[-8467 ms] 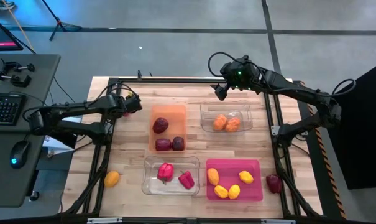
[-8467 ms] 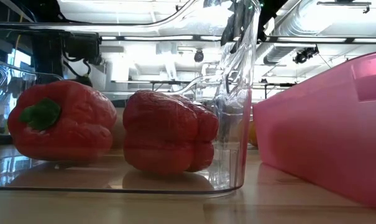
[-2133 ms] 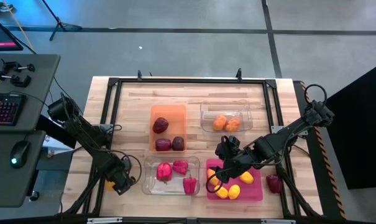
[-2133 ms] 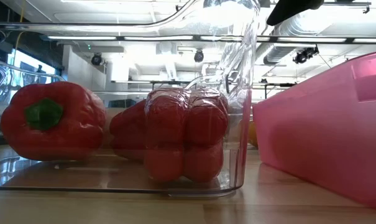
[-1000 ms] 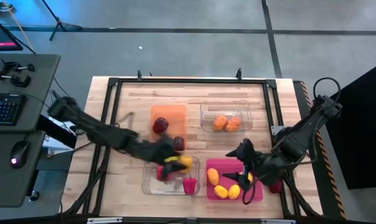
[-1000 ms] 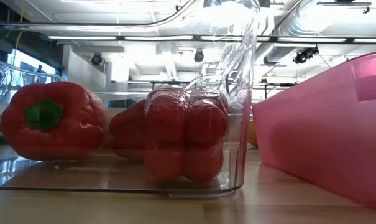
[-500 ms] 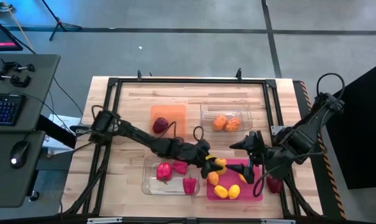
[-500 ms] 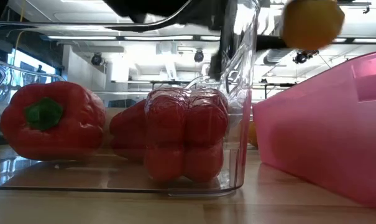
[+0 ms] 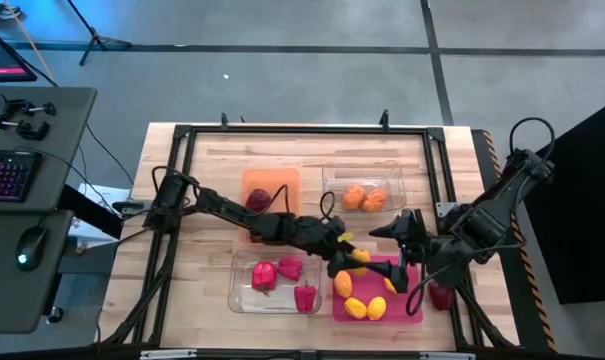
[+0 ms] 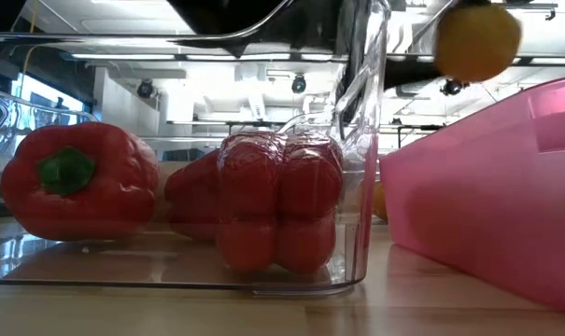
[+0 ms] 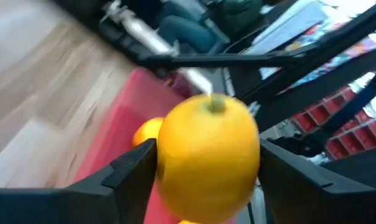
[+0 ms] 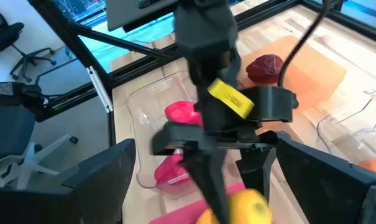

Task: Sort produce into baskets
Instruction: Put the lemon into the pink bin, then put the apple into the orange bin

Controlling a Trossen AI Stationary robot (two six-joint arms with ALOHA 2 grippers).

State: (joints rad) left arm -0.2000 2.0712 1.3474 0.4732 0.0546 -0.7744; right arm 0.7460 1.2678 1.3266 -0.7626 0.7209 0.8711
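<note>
My left gripper reaches from the table's left over the pink basket and is opening around a yellow lemon. In the low view the lemon hangs above the pink wall. Several lemons lie in that basket. My right gripper hovers open just right of the lemon, touching nothing. Red peppers lie in the near clear basket, maroon ones in the orange basket, and orange ones in the far clear basket. My left gripper has the lemon between its two fingers, one on each side. The fingers come from the table's left, nearly level and slanting a little down. The lemon is lifted clear above the pink basket, its stem end turned up.
One maroon piece lies on the bare wood right of the pink basket, under my right arm. The black frame rails run round the table. A desk with a keyboard stands beyond the left edge.
My left gripper has carried the lemon from above the near clear basket toward the table's right, to over the pink basket, and has risen higher. The lemon stays between its fingers, clear of everything.
</note>
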